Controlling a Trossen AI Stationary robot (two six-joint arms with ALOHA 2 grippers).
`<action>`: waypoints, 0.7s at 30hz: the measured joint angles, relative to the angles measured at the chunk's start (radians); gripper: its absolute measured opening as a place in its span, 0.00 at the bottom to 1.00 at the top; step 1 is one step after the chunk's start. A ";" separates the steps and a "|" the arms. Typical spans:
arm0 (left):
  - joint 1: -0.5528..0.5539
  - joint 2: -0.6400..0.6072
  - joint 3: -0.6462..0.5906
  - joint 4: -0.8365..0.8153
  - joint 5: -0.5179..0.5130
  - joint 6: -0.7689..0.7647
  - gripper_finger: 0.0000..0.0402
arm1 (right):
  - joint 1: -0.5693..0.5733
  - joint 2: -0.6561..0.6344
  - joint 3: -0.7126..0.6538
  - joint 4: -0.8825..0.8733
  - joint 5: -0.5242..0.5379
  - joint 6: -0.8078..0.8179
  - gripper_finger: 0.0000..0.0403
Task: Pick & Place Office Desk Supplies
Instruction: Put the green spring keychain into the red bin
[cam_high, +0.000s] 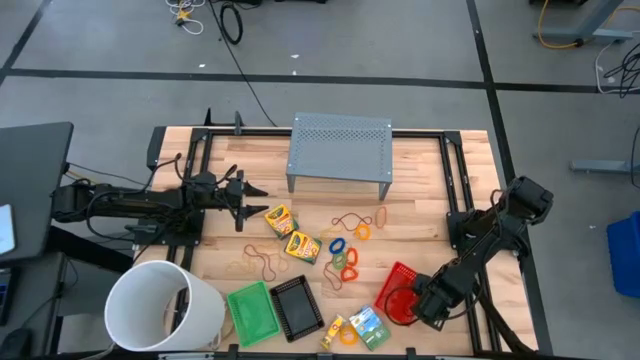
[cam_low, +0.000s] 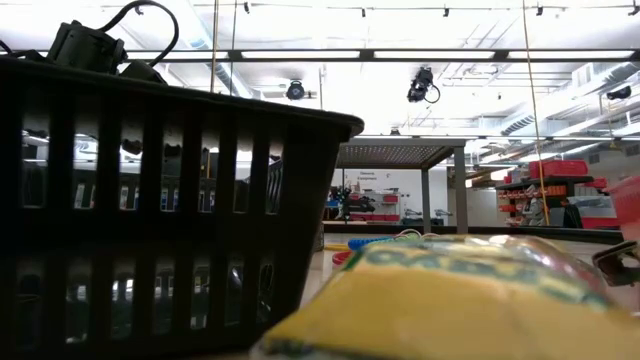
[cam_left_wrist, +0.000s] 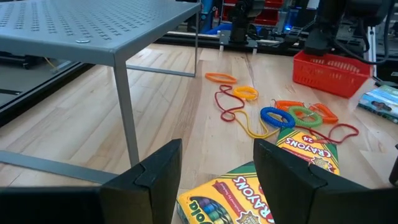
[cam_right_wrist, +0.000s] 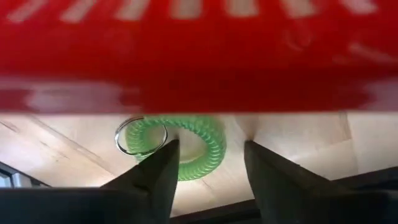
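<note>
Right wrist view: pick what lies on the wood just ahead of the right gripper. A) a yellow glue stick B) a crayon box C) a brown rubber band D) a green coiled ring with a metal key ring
D: a green coiled ring with a metal key ring lies just beyond the open right gripper, below the red tray.

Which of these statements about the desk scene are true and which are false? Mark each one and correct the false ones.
1. The right claw is open over a green coil ring. True.
2. The red tray sits beside the white bucket. False: the green tray does.
3. The left claw grips a crayon box. False: it is open, holding nothing.
4. The grey stand stands at the table's far side. True.
</note>
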 joint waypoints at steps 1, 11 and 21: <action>0.000 0.000 0.000 0.000 0.000 0.000 0.51 | 0.000 0.000 -0.003 0.000 0.001 0.000 0.44; 0.000 0.000 0.000 0.000 0.000 0.000 0.51 | 0.000 0.006 0.010 0.001 -0.053 -0.010 0.04; 0.000 0.000 0.000 0.001 0.000 0.000 0.51 | 0.002 0.010 0.158 -0.106 -0.097 0.003 0.01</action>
